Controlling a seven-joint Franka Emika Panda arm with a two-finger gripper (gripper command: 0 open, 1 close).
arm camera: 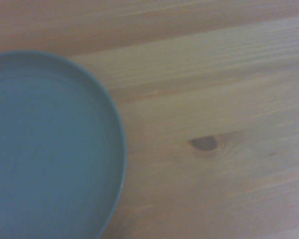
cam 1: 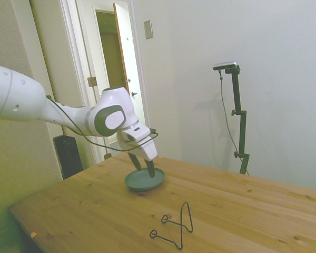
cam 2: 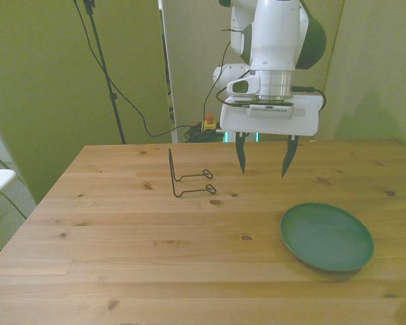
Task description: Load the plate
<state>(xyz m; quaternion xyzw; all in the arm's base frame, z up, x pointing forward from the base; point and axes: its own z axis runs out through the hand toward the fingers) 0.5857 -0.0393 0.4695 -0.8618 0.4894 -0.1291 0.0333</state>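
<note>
Bare worktop (cam 2: 122, 257) surrounds the plate (cam 2: 326, 237) on all sides. The black wire stand (cam 2: 187, 177), the only obstacle, sits well apart at its 10 o'clock in the front view. The gripper (cam 2: 264, 159) hangs between them, jaws spread.

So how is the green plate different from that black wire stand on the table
The plate is a solid, round, dark green disc lying flat; the wire stand is thin bent black wire, open, with one part rising upright. The plate sits toward the front view's right, the wire stand toward its left. Both rest on the wooden table, and neither is held.
</note>
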